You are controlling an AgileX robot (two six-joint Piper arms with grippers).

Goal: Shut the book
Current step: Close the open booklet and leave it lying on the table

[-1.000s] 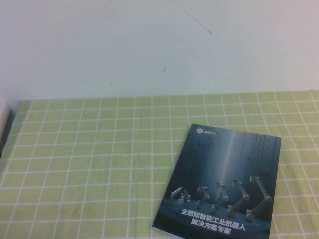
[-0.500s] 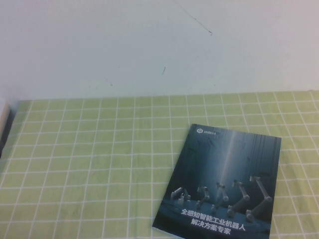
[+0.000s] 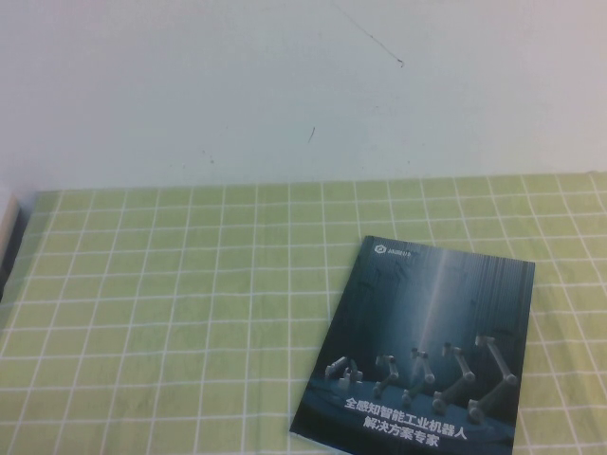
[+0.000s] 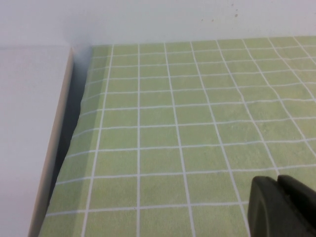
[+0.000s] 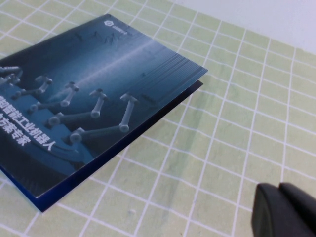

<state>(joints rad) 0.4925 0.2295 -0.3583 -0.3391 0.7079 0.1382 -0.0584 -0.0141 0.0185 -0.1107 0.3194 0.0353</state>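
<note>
Book (image 3: 422,351) closed; left claw (image 4: 278,183) closed over cloth (image 4: 173,123), right claw (image 5: 279,190) closed near book.

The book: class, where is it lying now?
High view: the book lies closed on the green cloth, near right, close to the right gripper; the left gripper is over cloth far left.

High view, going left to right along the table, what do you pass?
White board edge → green checked cloth → closed book. Neither tool shows in that view: the left tool hovers over bare cloth, and the right tool hovers over cloth beside the book.
</note>
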